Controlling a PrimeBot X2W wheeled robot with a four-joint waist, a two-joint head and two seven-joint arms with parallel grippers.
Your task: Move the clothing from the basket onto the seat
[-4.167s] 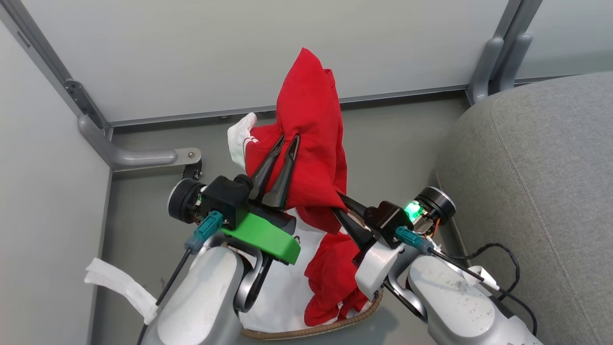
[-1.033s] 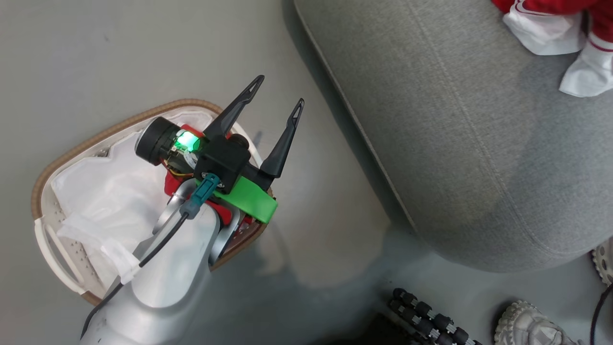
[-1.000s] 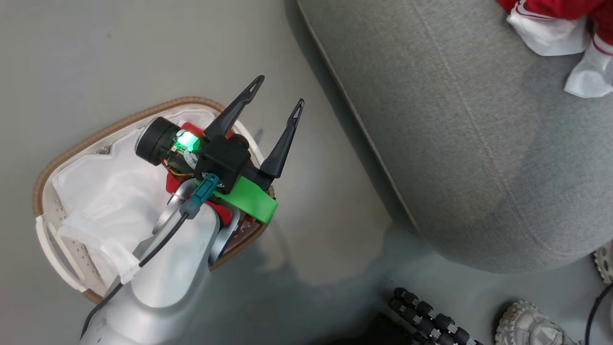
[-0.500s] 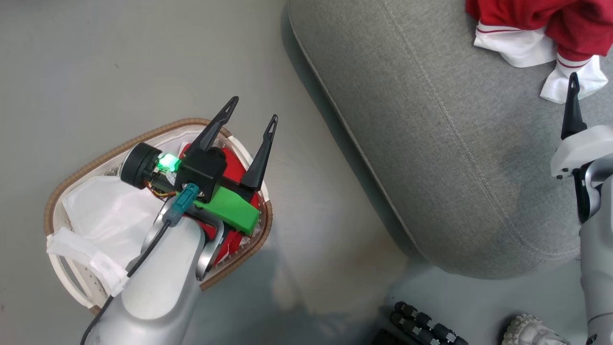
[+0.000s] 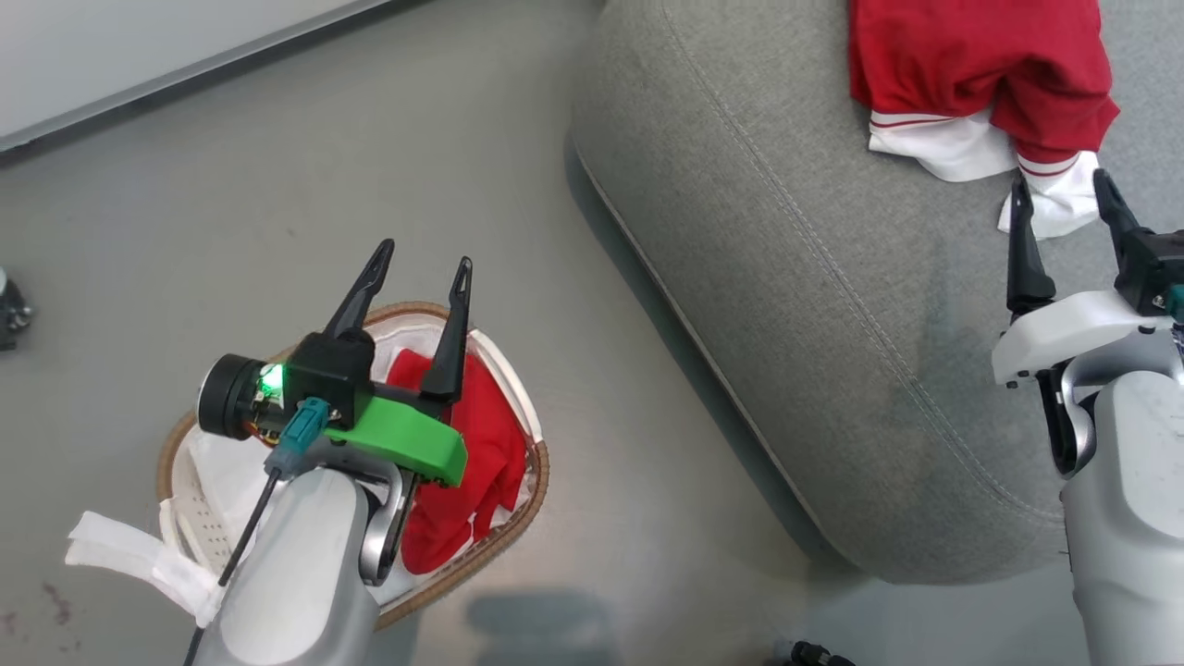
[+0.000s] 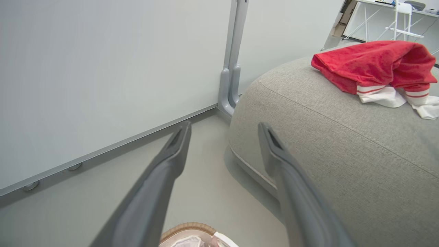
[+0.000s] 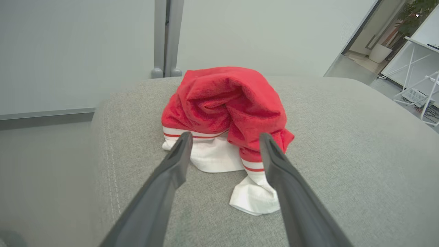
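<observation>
A red garment (image 5: pixel 971 65) lies on the seat (image 5: pixel 786 277) just ahead of the right pincer (image 5: pixel 1059 185), whose fingers are spread and empty. The left pincer (image 5: pixel 424 254), also spread and empty, hangs above the basket (image 5: pixel 532 499), which holds a second garment (image 5: pixel 486 439).

In the head view, the left forearm (image 5: pixel 296 564) and its green mount (image 5: pixel 407 435) cover much of the basket (image 5: pixel 205 532) and the left part of the red garment (image 5: pixel 490 435) lying in it. The top edge cuts off a second red garment (image 5: pixel 962 65) on the seat (image 5: pixel 786 231). A small dark object (image 5: pixel 7 310) at the left edge is too cropped to identify. The left wrist view's bottom edge leaves a sliver of basket rim.
</observation>
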